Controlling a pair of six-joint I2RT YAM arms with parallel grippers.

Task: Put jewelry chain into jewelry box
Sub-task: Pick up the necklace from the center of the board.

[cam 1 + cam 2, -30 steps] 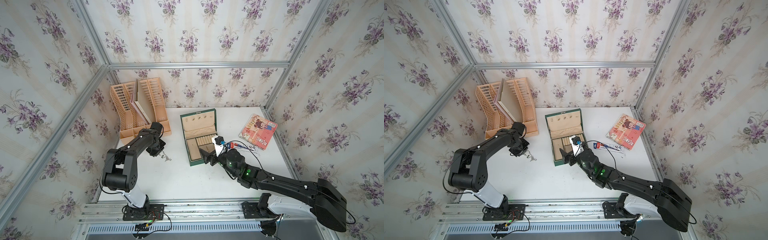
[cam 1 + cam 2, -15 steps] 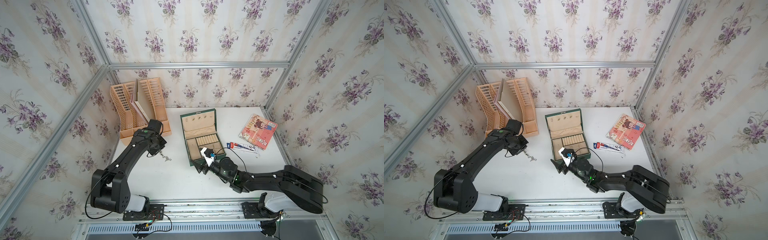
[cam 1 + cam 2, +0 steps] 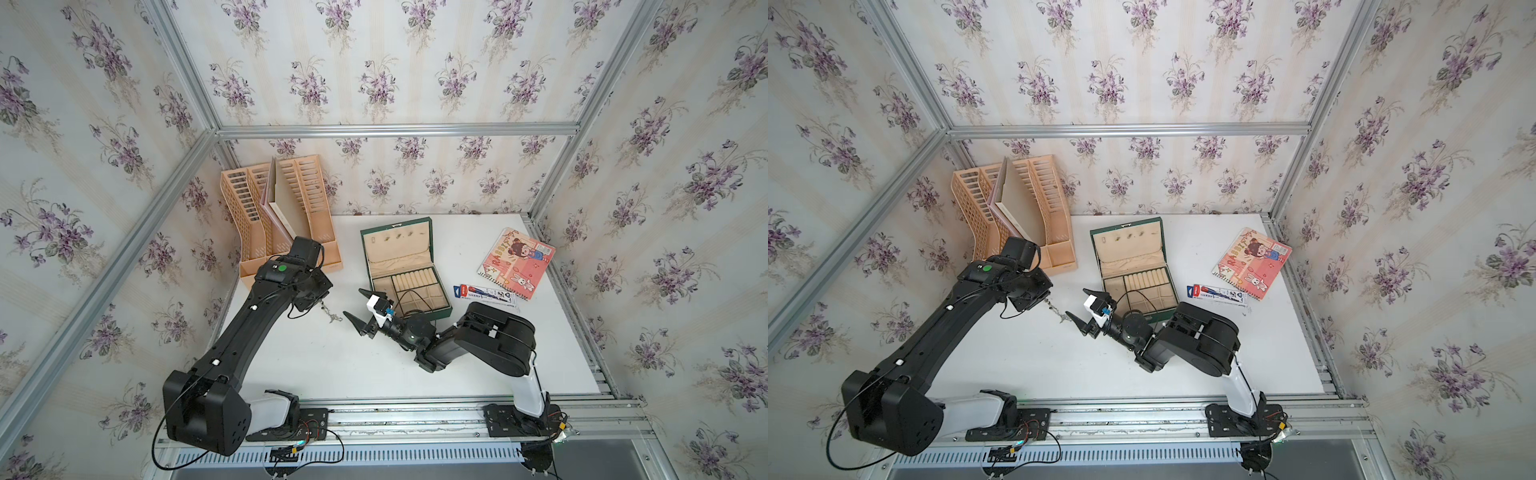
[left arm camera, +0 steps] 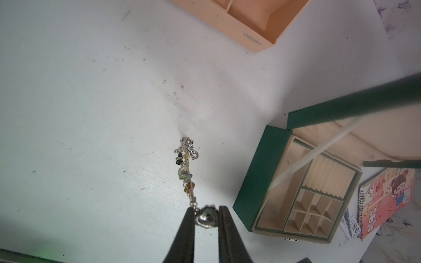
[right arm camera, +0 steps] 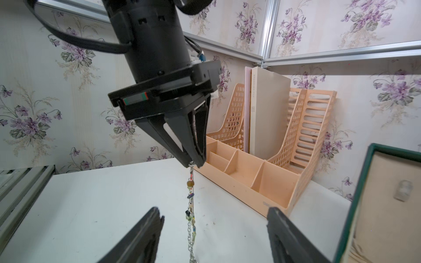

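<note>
L gripper [image 4: 206,210] jaws clamped on top end of jewelry chain [image 4: 186,173]; rest hangs below jaws, tail bunched on table [image 4: 91,113]. R gripper [image 5: 214,211] jaws apart, empty, chain just ahead of their gap, no contact. Open jewelry box [image 3: 399,251] sits near R jaws.

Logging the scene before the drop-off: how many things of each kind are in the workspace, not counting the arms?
Jewelry chain: 1
Jewelry box: 1
File organizer: 1
Books standing in the organizer: 2
Spiral notebook: 1
Blue-and-white packet: 1
Total: 7
</note>
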